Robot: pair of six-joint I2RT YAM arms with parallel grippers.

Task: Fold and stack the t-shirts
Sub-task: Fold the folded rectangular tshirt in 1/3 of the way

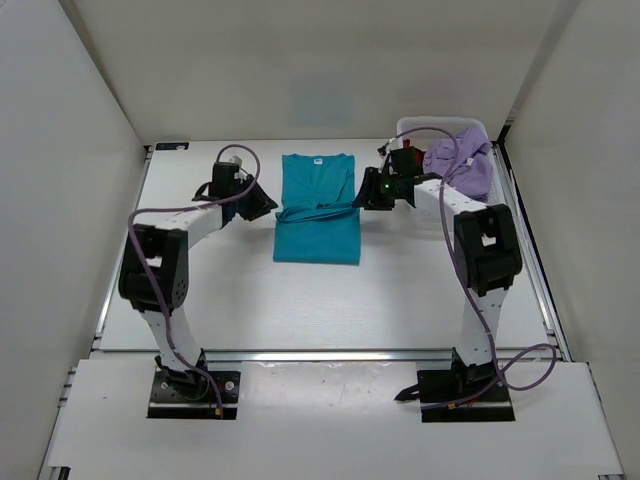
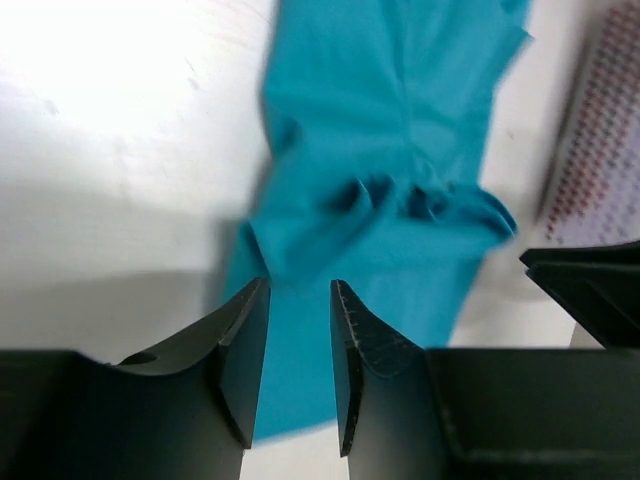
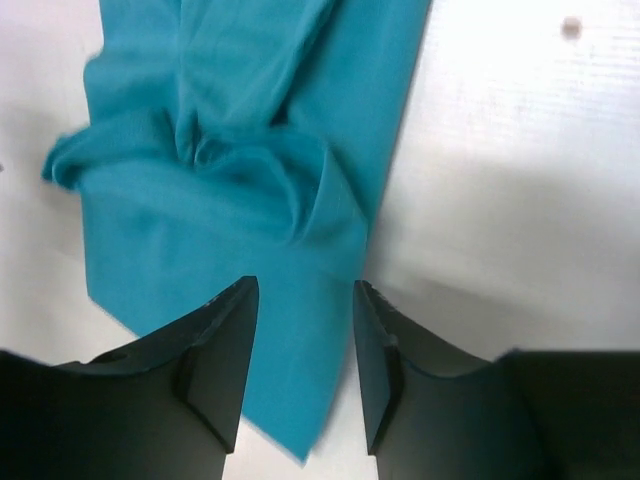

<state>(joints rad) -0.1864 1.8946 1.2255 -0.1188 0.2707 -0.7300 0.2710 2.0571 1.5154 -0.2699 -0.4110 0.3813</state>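
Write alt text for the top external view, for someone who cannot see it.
A teal t-shirt lies on the white table, bunched across its middle, with the left tool and right tool at either side of it. A lavender t-shirt is heaped in a white basket at the far right corner.

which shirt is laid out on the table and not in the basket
The teal t-shirt, lying flat on the table with a bunched ridge across its middle. The lavender t-shirt is heaped in the white basket at the far right.

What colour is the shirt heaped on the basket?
The shirt is light lavender, best seen from top external.
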